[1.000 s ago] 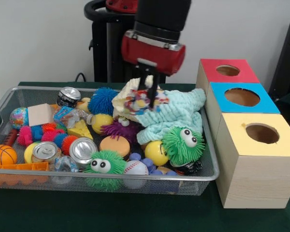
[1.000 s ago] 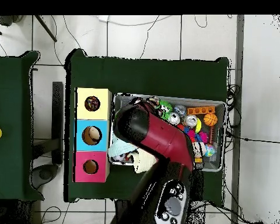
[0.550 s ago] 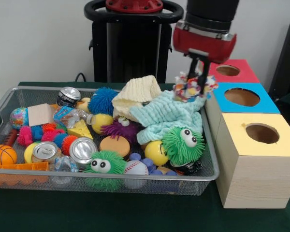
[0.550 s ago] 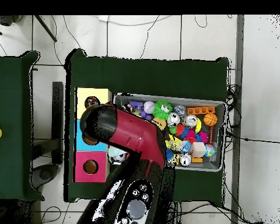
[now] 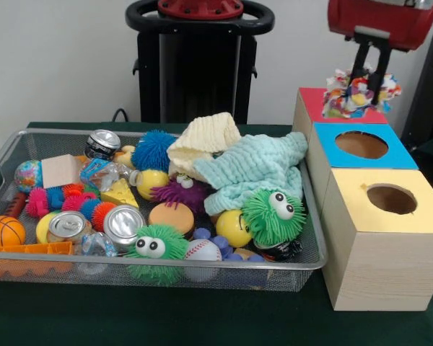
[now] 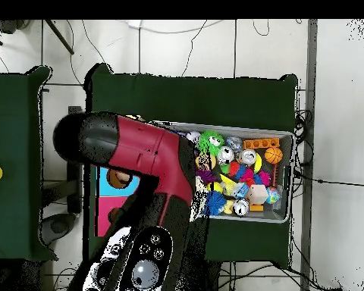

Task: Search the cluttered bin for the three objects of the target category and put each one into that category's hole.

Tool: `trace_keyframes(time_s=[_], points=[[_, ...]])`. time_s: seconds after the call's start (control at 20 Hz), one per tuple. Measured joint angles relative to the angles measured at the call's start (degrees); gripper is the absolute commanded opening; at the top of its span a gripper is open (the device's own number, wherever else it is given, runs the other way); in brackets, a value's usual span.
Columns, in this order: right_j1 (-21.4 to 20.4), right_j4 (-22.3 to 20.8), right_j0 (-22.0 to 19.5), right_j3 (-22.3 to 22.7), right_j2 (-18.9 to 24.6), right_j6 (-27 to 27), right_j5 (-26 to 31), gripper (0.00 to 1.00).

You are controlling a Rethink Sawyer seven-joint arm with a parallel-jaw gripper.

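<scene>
My gripper (image 5: 369, 78) hangs at the top right of the front view, shut on a multicoloured rag bundle (image 5: 361, 94). The bundle hangs high above the yellow box and in the front view hides the red box's hole. In front of the red box stand the blue box (image 5: 325, 148) and the yellow box (image 5: 357, 216), each with an open round hole. A cream knitted cloth (image 5: 206, 139) and a mint cloth (image 5: 256, 169) lie in the wire bin (image 5: 166, 264). In the overhead view the red arm (image 6: 139, 151) covers the gripper and most of the boxes.
The bin (image 6: 292, 178) holds several spiky balls, cans (image 5: 123, 222), a small basketball (image 5: 3, 231), a baseball (image 5: 202, 250) and a green googly-eyed toy (image 5: 274, 214). Overhead, a strip of the blue box (image 6: 109, 180) shows beside the arm.
The gripper has carried the rag bundle right and upward, from over the bin's right end to high above the yellow box. The bin's contents have not moved.
</scene>
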Motion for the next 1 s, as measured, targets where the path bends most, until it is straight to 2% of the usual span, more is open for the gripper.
trace_keyframes(time_s=[0.15,0.2,0.3,0.4,0.65,0.9,1.0], points=[[0.7,0.0,-0.3,-2.6,0.0,0.2,0.9,0.00],[1.9,-0.1,-0.8,-6.0,0.0,0.2,2.3,0.00],[2.8,-0.1,-1.2,-8.1,0.0,0.2,3.3,0.00],[5.3,-0.2,-2.2,-13.2,0.0,0.2,5.6,0.00],[10.4,-0.1,-3.5,-21.2,0.0,0.3,7.9,0.00],[15.0,0.1,-3.8,-26.4,0.0,0.8,7.9,0.00],[16.0,0.1,-3.8,-27.1,0.0,0.8,7.9,0.00]])
